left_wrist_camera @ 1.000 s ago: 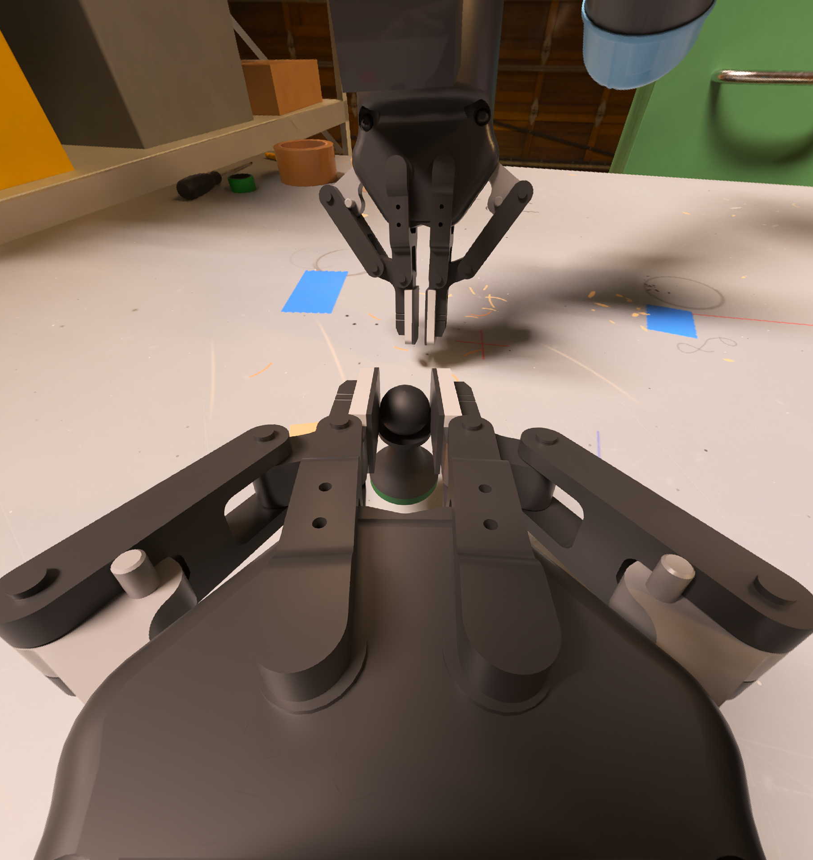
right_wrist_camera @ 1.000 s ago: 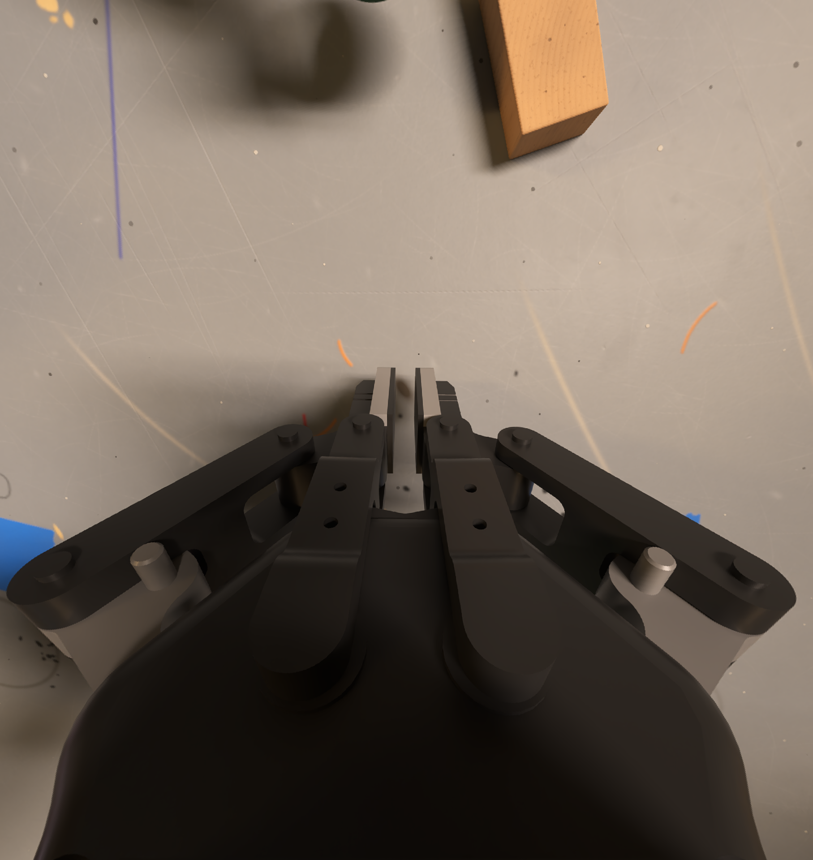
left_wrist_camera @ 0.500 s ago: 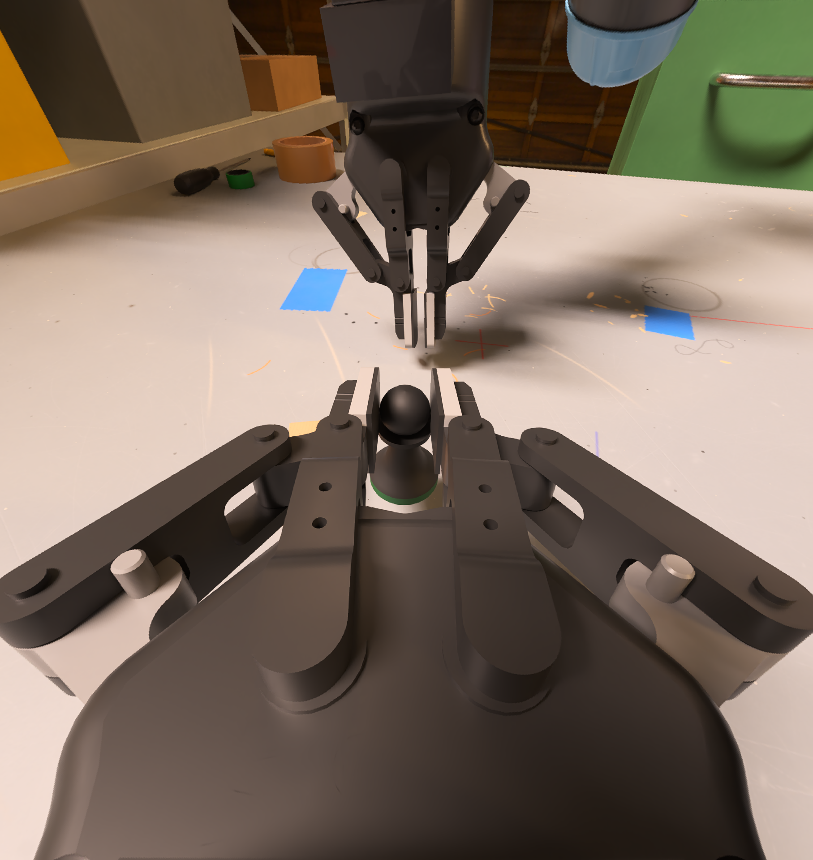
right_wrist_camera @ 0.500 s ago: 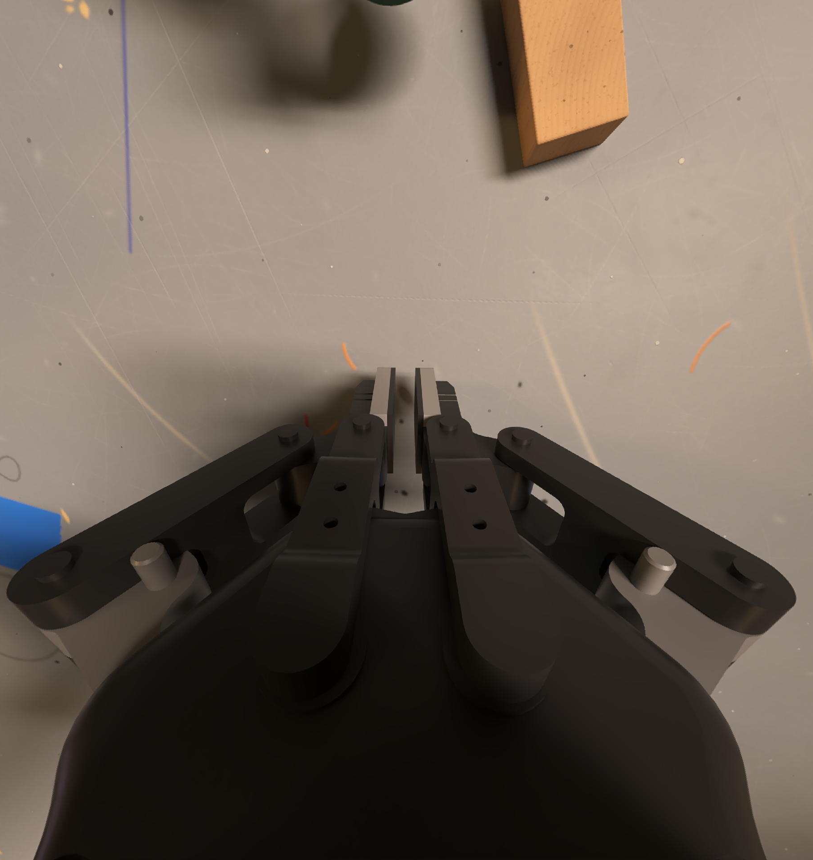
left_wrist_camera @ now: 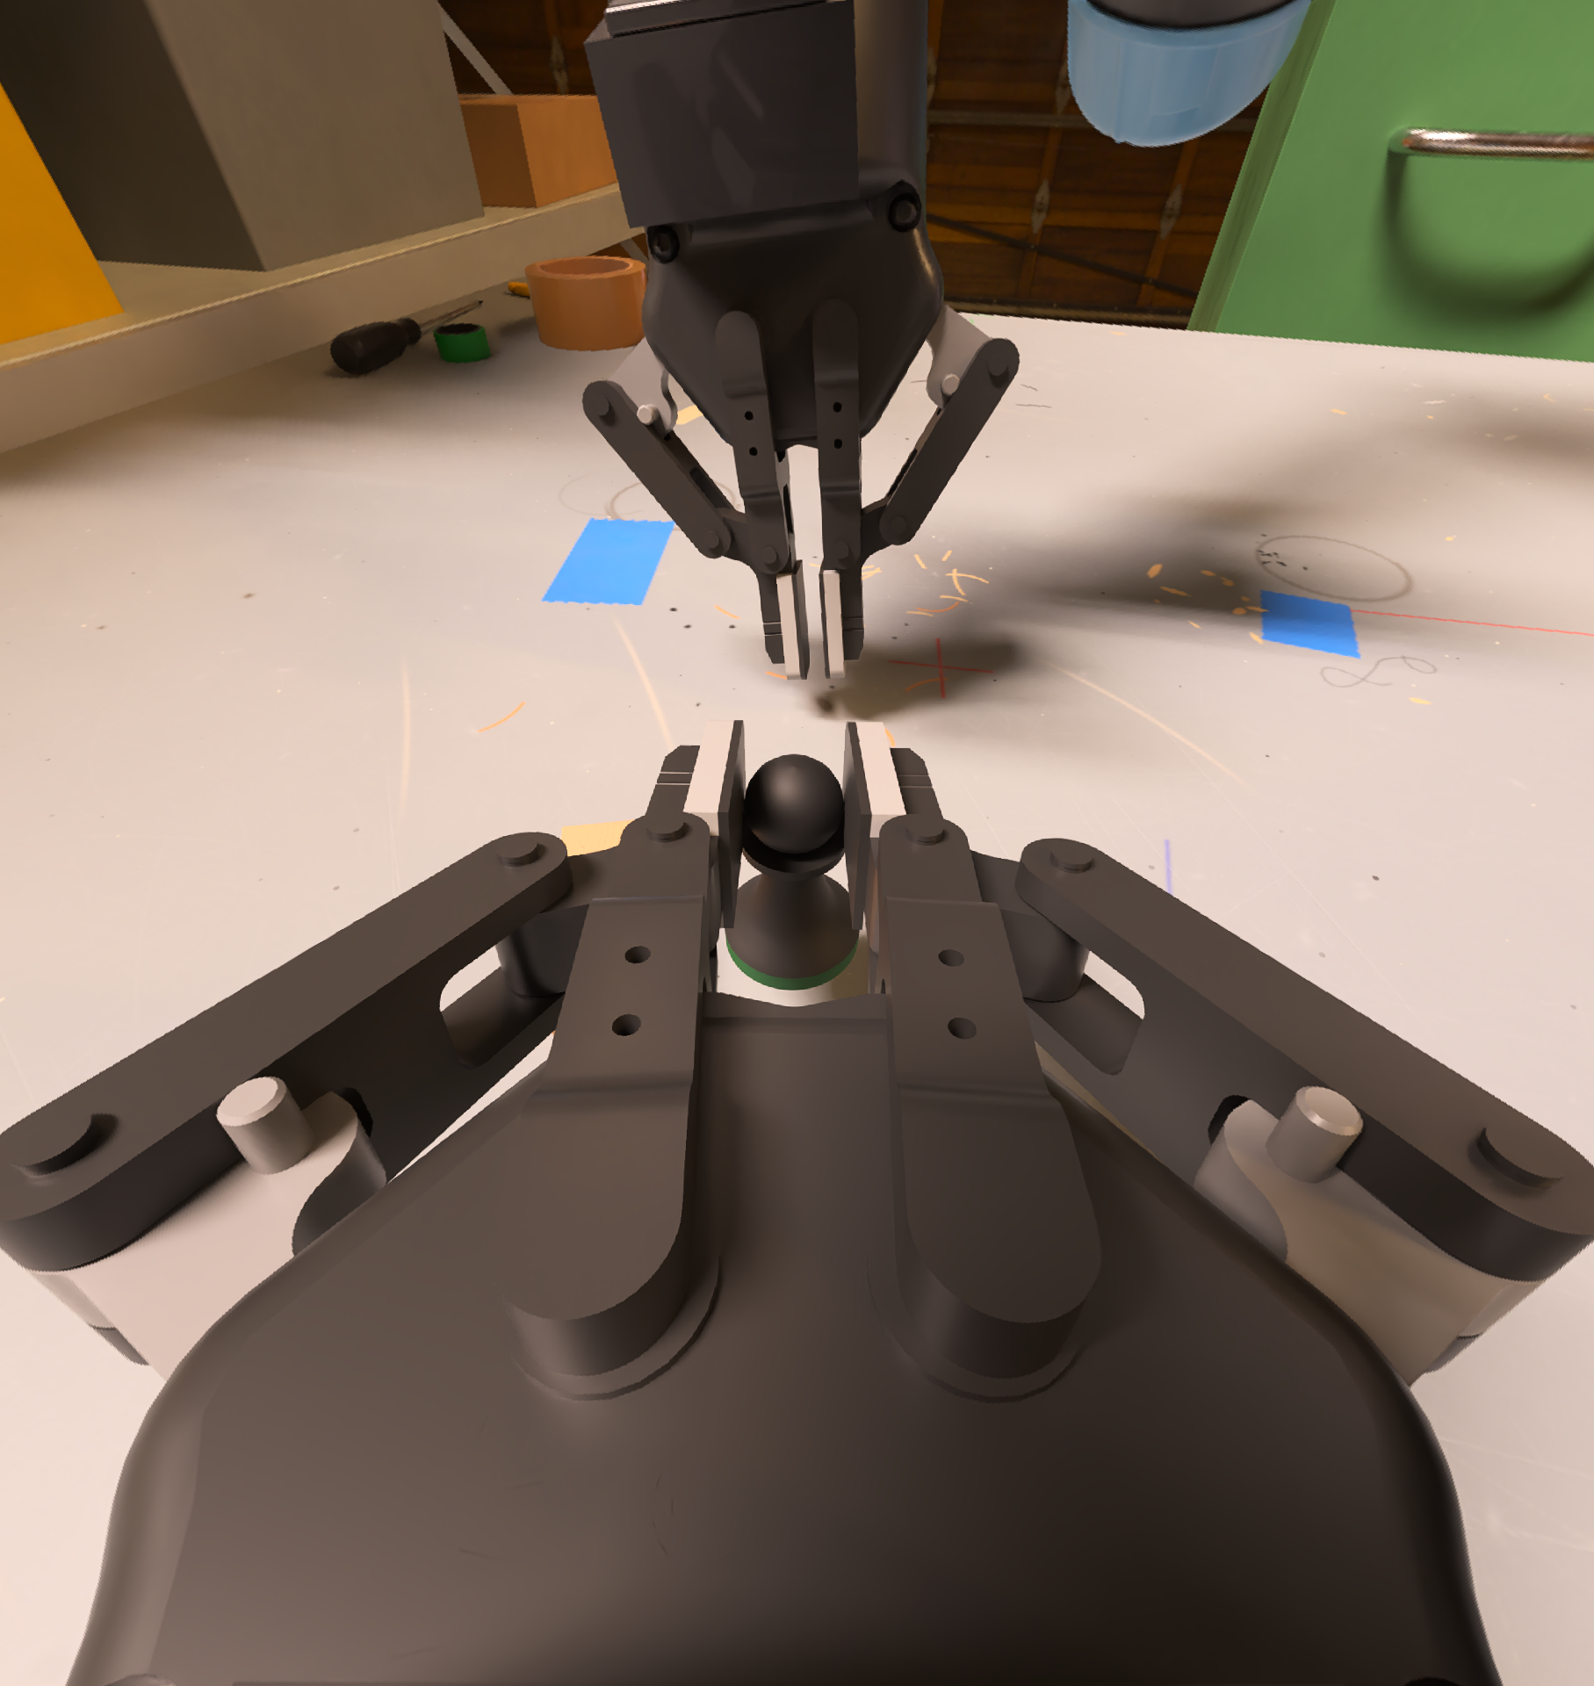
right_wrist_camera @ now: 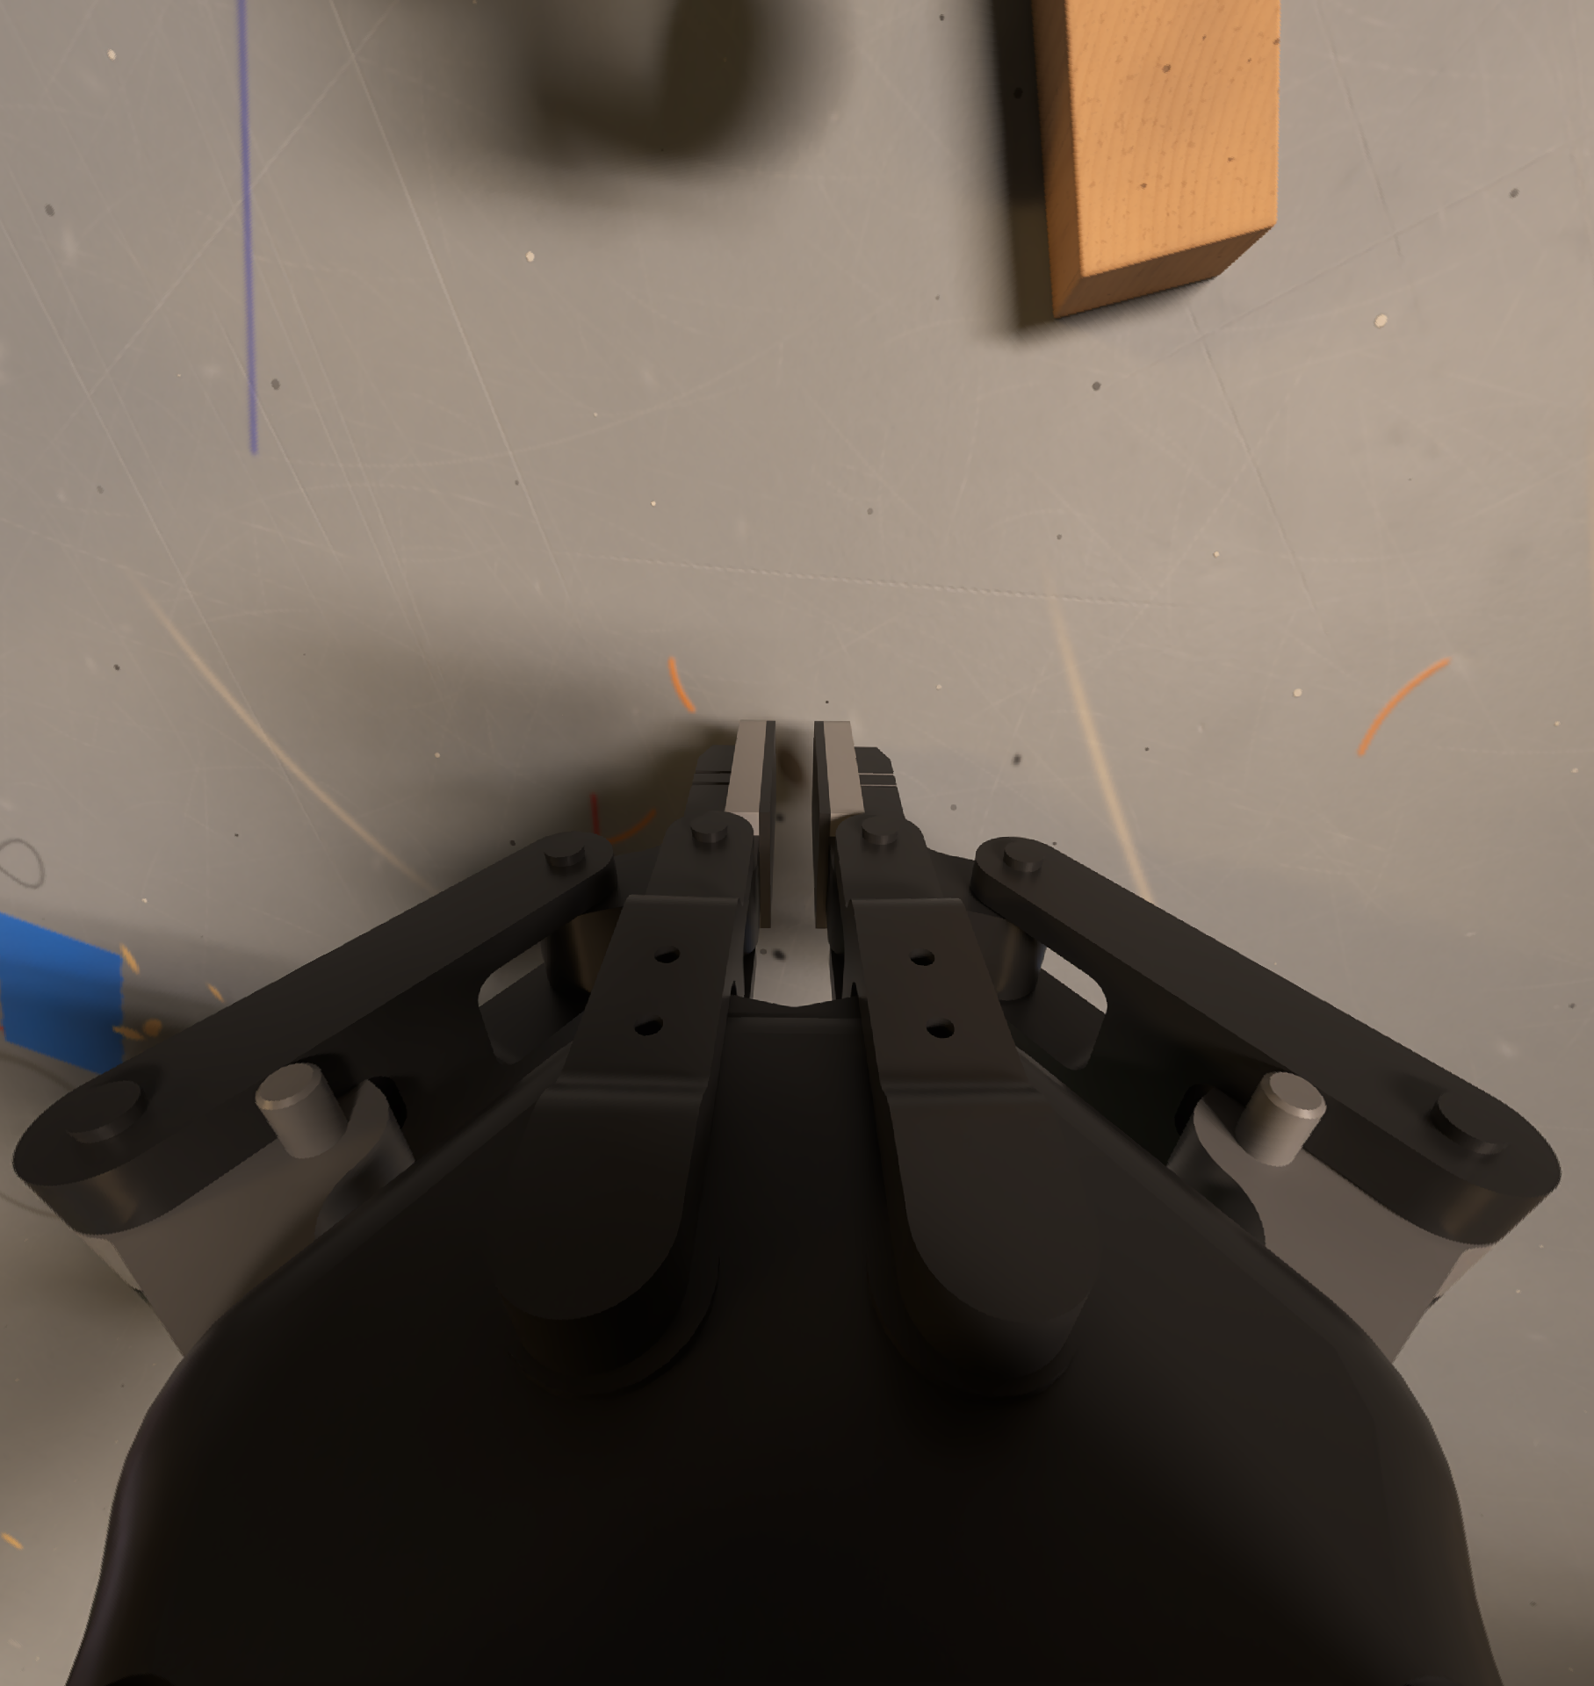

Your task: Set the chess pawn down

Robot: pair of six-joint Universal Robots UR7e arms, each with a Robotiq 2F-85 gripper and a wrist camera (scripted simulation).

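A black chess pawn (left_wrist_camera: 791, 821) with a green felt base sits between the pads of my left gripper (left_wrist_camera: 793, 739), which is shut on its round head. The pawn is upright, over the pale table. My right gripper (left_wrist_camera: 811, 671) hangs point-down just beyond it in the left wrist view, fingers nearly together and empty. In the right wrist view the right gripper (right_wrist_camera: 794, 730) is shut with a thin gap, just above the table (right_wrist_camera: 775, 456); the pawn is out of that view.
A wooden block (right_wrist_camera: 1158, 146) lies on the table ahead of the right gripper. Blue tape patches (left_wrist_camera: 609, 559) (left_wrist_camera: 1310, 622) mark the table. A brown ring (left_wrist_camera: 586, 299), a screwdriver (left_wrist_camera: 382, 342) and a green roll (left_wrist_camera: 461, 342) lie at the far left by a shelf. A green cabinet (left_wrist_camera: 1450, 164) stands far right.
The left gripper with the pawn has drawn slightly nearer the right gripper. In the right wrist view the table shifts: the wooden block sits further right and the blue tape higher in frame.
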